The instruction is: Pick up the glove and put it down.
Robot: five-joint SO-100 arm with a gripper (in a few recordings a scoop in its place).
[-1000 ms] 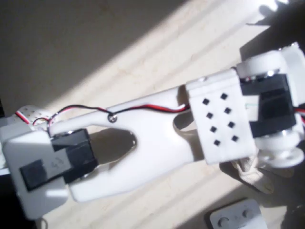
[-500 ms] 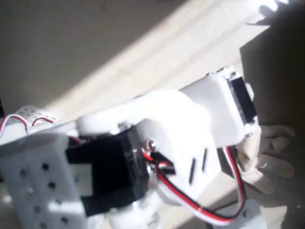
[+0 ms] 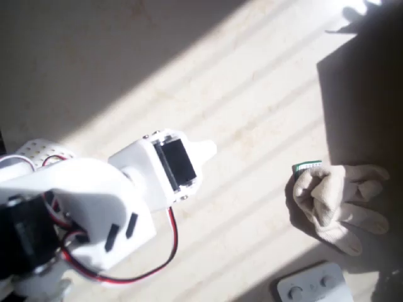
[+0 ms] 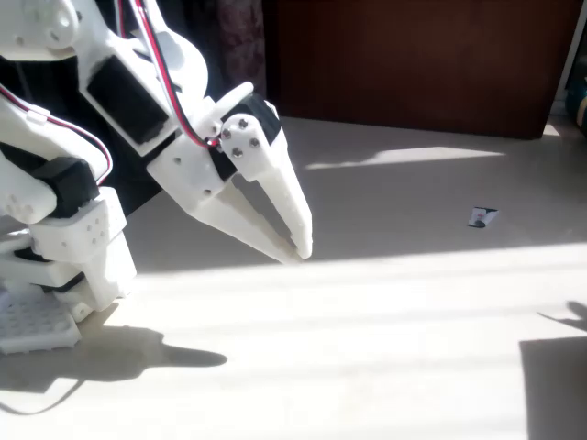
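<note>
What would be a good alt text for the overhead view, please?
A cream glove lies crumpled on a sunlit beige table, far right of the white robot arm. A small green-and-white card touches its upper edge; a grey device sits below.

Pale cream bench, striped by hard sunlight and deep shadows; in the fixed view a dark brown wall panel stands behind it.

The cream glove lies crumpled on the sunlit tabletop at right, touching a small green card, near a grey device; the arm sits well apart at left.
</note>
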